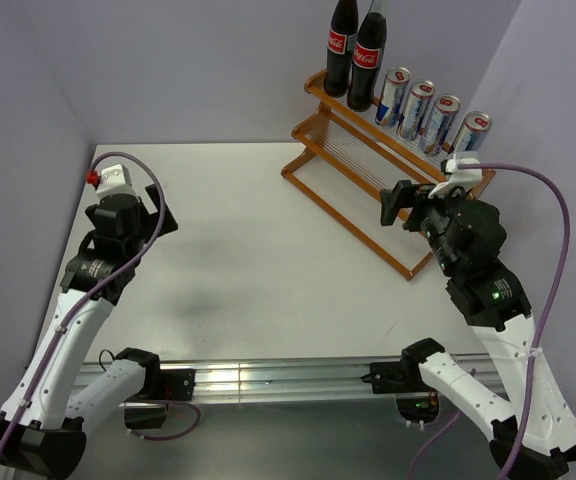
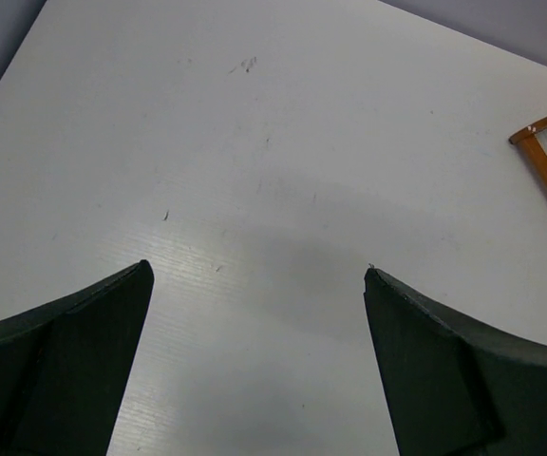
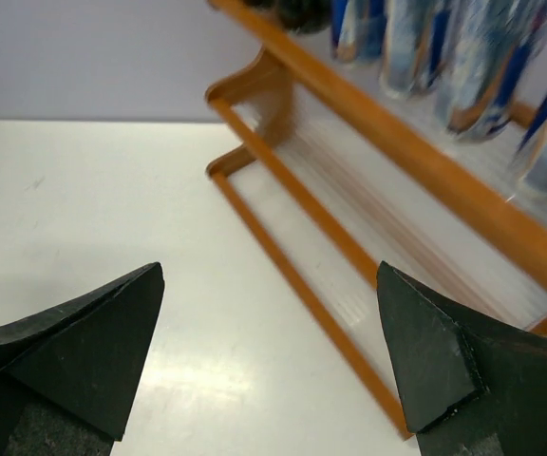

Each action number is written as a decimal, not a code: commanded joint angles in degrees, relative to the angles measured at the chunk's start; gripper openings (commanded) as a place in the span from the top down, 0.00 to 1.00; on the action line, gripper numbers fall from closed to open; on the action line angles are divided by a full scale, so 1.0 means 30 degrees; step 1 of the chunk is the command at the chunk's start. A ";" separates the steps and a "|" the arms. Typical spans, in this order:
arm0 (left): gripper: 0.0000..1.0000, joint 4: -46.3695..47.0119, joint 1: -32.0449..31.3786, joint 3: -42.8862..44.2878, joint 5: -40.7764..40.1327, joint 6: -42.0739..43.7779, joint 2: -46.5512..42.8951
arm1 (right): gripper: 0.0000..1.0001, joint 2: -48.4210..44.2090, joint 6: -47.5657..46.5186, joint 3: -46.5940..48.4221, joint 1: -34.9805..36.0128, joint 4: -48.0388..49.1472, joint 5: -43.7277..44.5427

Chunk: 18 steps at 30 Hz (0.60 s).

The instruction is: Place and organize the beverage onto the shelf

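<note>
Beverage (image 1: 420,108) stands on the shelf (image 3: 416,157): 2 Coca-Cola bottles (image 1: 366,60), 4 cans (image 1: 443,118); left fingers (image 2: 65,370) and right fingers (image 3: 74,351) spread, empty.

You've got bright, even light; soft shadow on table (image 2: 283,256); right wrist view blurred, esp. cans (image 3: 473,57).

Blurred cans (image 3: 463,57) atop shelf (image 3: 387,142)

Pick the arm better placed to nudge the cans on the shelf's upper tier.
Right. The right gripper, open and empty, hovers by the shelf near the cans; the left gripper is far across the table.
</note>
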 commanded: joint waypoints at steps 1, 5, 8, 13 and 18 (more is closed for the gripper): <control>0.00 -0.0224 0.0087 0.1578 -0.1124 0.0933 0.0070 | 0.00 -0.0594 0.1708 -0.0895 0.0581 -0.1909 -0.0021; 0.00 -0.1745 0.0058 0.2838 -0.2122 0.0935 0.0334 | 0.00 -0.2318 0.2123 -0.2216 0.0641 -0.2816 -0.0080; 0.00 -0.2742 0.0028 0.3339 -0.1512 0.0759 0.0101 | 0.00 -0.3606 0.2269 -0.2861 0.0641 -0.4047 0.1381; 0.00 -0.4472 -0.0001 0.4187 -0.1128 0.0670 -0.0602 | 0.00 -0.5399 0.1832 -0.2922 0.0905 -0.5687 0.1826; 0.00 -0.6113 -0.0146 0.4717 -0.0221 0.0730 -0.1422 | 0.00 -0.5489 0.1976 -0.2395 0.0934 -0.7678 0.2321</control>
